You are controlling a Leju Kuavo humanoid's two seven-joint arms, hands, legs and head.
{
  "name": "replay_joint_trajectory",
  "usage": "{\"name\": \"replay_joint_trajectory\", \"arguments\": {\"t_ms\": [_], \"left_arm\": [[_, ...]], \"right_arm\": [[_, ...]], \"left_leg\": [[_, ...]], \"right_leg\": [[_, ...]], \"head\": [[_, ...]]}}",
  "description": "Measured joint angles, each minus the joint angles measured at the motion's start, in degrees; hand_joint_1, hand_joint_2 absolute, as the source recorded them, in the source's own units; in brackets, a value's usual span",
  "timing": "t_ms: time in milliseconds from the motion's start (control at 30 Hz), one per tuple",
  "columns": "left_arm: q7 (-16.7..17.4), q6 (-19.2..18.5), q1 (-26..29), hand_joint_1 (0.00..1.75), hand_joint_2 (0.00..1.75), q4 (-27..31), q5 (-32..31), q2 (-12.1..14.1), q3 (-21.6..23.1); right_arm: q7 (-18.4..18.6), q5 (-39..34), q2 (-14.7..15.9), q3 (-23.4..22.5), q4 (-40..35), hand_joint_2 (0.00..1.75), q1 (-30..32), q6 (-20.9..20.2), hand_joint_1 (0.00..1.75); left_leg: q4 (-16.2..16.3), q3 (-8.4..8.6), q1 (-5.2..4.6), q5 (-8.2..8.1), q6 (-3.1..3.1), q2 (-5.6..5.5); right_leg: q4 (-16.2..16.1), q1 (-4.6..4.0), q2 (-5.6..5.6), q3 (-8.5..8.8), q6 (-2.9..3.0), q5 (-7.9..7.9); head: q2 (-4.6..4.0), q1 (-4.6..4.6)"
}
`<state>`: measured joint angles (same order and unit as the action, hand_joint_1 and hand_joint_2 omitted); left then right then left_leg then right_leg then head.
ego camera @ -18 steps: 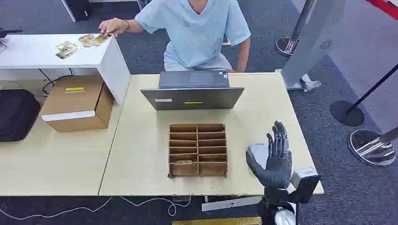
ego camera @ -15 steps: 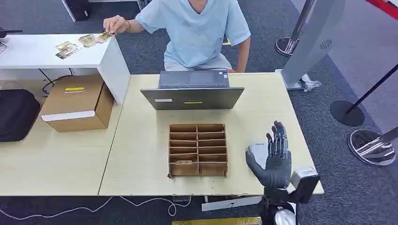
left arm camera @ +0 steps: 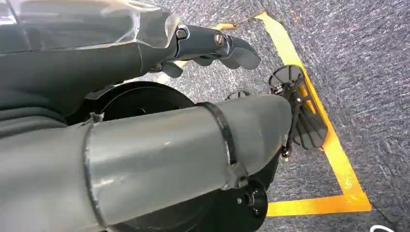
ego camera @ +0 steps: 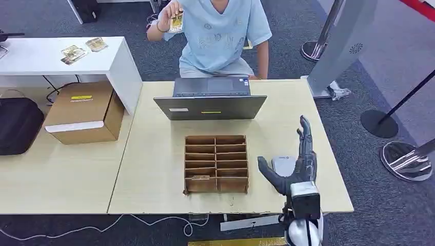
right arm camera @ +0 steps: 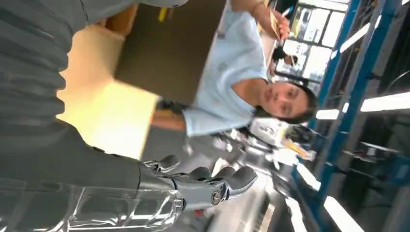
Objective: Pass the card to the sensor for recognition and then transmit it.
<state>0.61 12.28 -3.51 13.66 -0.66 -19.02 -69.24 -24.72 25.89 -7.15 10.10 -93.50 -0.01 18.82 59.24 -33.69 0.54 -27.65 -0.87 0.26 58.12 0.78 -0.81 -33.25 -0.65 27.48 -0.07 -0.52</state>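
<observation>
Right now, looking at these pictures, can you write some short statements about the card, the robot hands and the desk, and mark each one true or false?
1. The person holds a card up in a raised hand. True.
2. The right robot hand grips the card. False: it is open above the desk and holds nothing.
3. A laptop stands between the person and the wooden divider tray. True.
4. The white side table bears no cards. False: two lie on it.
5. The left robot hand rests on the desk. False: it hangs over grey carpet with yellow tape.
</observation>
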Motion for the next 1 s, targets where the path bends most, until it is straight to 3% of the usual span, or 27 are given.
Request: {"name": "replay_joint_trajectory", "arguments": {"t_ms": [300, 367, 400, 533, 800, 1000], "left_arm": [[-0.07, -1.03, -0.08, 0.0, 0.0, 0.0, -0.9, 0.15, 0.0], [-0.07, -1.07, -0.09, 0.0, 0.0, 0.0, -1.18, 0.22, 0.0], [-0.02, -1.07, -0.1, 0.0, 0.0, 0.0, -1.51, 0.26, 0.0], [0.44, -0.92, -0.14, 0.0, 0.0, -0.02, -2.34, 0.35, 0.06], [1.25, 1.09, -0.47, 0.0, 0.0, -0.17, -2.62, 0.44, 0.11], [1.27, 1.09, -0.48, 0.0, 0.0, -0.2, -2.69, 0.46, 0.11]], "right_arm": [[4.79, 22.12, 0.26, 5.86, 1.64, 1.75, -8.58, 10.42, 0.0], [7.2, 27.98, 0.53, 7.04, 2.89, 1.75, -11.17, 12.68, 0.0], [10.0, 34.74, 0.72, 7.78, 4.2, 1.75, -12.92, 14.1, 0.0], [16.71, 47.58, 1.18, 10.63, 10.59, 1.75, -20.53, 14.42, 0.0], [22.4, 51.72, 0.76, 14.97, 24.91, 1.75, -36.51, 11.32, 0.0], [23.01, 51.94, 0.42, 15.93, 29.11, 1.75, -40.02, 11.14, 0.0]], "left_leg": [[0.0, 0.01, 0.0, 0.01, 0.0, 0.03], [0.0, 0.01, 0.0, 0.01, 0.0, 0.03], [0.0, 0.02, 0.0, 0.02, -0.01, 0.07], [0.0, 0.04, 0.0, 0.08, -0.06, 0.09], [0.01, 0.05, 0.01, 0.17, -0.07, 0.05], [0.01, 0.01, 0.01, 0.16, -0.06, 0.02]], "right_leg": [[0.01, 0.0, 0.01, 0.01, 0.01, -0.01], [0.02, 0.0, 0.03, 0.01, 0.02, -0.03], [0.02, 0.0, 0.06, 0.01, 0.06, -0.06], [0.03, 0.0, 0.08, 0.01, 0.05, -0.09], [0.06, -0.01, 0.06, 0.01, 0.06, -0.13], [0.06, -0.01, 0.04, 0.01, 0.06, -0.12]], "head": [[0.0, 0.02], [0.0, 0.02], [0.0, 0.0], [0.0, 0.02], [0.0, -0.02], [0.0, 0.0]]}}
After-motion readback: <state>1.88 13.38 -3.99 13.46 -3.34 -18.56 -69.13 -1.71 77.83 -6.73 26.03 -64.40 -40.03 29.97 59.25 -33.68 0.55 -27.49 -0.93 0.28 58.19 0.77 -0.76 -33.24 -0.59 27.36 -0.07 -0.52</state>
